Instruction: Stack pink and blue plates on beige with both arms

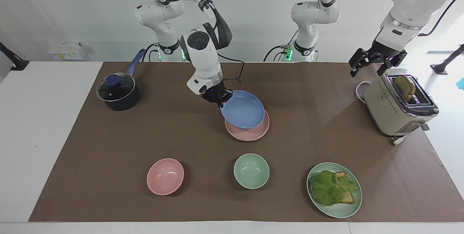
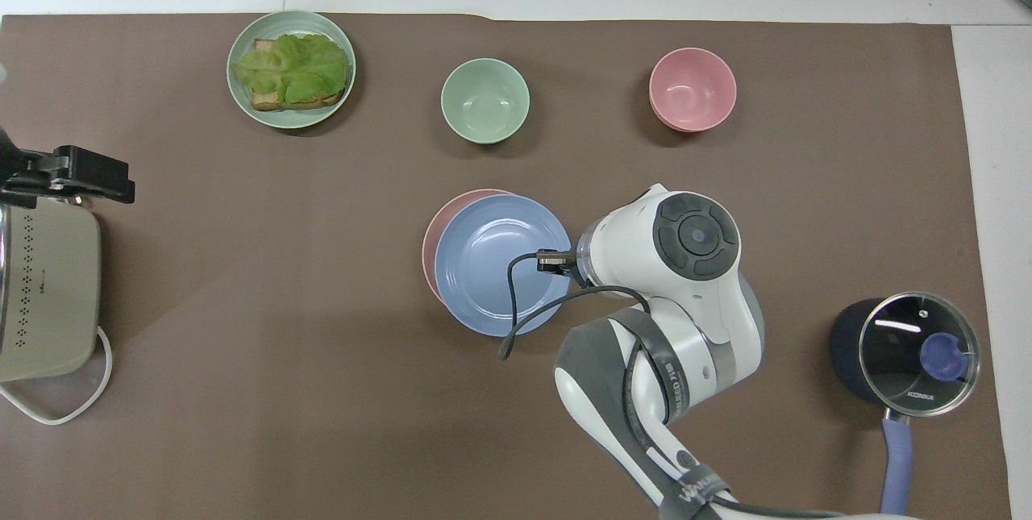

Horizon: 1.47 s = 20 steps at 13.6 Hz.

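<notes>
On the brown-covered bench (image 1: 108,147) the right gripper (image 1: 218,99) pinches the blue plate (image 1: 243,109) by its rim, tilted over the pink plate (image 1: 250,132) — seemingly to stack it — while the left gripper (image 1: 377,61) waits spread above the toaster (image 1: 395,110).

Right gripper (image 1: 219,100) clamped closed, arm bent over table centre, wrist angled downward. Left gripper (image 1: 377,65) spread wide, arm waiting raised at its own end.

One camera sits high across the worktop (image 1: 72,147), facing both robots. The other looks steeply down from above the robots' end. Both share the whole brown mat (image 2: 242,302), half a turn apart.
</notes>
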Tool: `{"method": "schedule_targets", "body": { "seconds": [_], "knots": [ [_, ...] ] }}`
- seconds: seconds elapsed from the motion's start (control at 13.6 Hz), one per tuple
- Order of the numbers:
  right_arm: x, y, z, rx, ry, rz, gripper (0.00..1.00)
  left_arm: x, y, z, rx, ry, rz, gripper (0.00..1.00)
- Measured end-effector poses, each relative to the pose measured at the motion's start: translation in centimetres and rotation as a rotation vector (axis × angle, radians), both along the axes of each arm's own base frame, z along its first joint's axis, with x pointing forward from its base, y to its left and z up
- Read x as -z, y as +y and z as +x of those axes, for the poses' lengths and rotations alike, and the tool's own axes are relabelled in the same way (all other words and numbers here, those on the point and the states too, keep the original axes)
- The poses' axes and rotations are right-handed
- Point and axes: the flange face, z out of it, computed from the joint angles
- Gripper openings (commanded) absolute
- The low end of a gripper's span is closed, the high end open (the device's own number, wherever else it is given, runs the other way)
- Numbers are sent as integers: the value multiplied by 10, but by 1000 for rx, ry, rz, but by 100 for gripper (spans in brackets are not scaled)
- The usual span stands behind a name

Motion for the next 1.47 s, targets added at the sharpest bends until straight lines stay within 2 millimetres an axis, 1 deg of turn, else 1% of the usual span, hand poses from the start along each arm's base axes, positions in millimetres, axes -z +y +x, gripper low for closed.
{"method": "schedule_targets", "body": {
  "seconds": [0.15, 0.37, 0.44, 0.51, 0.59, 0.66, 0.73, 0.81, 1.03, 1.18, 1.25, 1.32, 1.47],
  "knots": [
    [5, 4, -1, -4, 2, 0, 0, 0, 0, 0, 0, 0, 0, 100],
    [20, 18, -3, -3, -6, 1, 0, 0, 0, 0, 0, 0, 0, 100],
    [23, 20, -3, -4, -8, 1, 2, 0, 0, 0, 0, 0, 0, 100],
    [26, 21, -3, -4, -6, -1, 20, 0, 0, 0, 0, 0, 0, 100],
    [28, 20, -3, -4, -4, -2, 41, 0, 0, 0, 0, 0, 0, 100],
    [29, 20, -2, -3, -3, -3, 59, 0, 0, 0, 0, 0, 0, 100],
    [31, 20, -2, -2, -4, -3, 81, 0, 0, 0, 0, 0, 0, 100],
    [32, 21, -1, -1, -6, -3, 100, 0, 0, 0, 0, 0, 0, 100],
    [29, 18, 3, 6, -14, 0, 100, 0, 0, 0, 0, 0, 0, 100],
    [16, 8, 14, 11, -48, -5, 100, 0, 0, 0, 0, 0, 0, 100],
    [4, -4, 22, 9, -82, -22, 100, 0, 0, 0, 0, 0, 0, 100],
    [-11, -20, 31, 7, -123, -45, 100, 0, 0, 0, 0, 0, 0, 100],
    [-41, -63, 46, -3, -170, -86, 100, 0, 0, 0, 0, 0, 0, 100]
  ]
}}
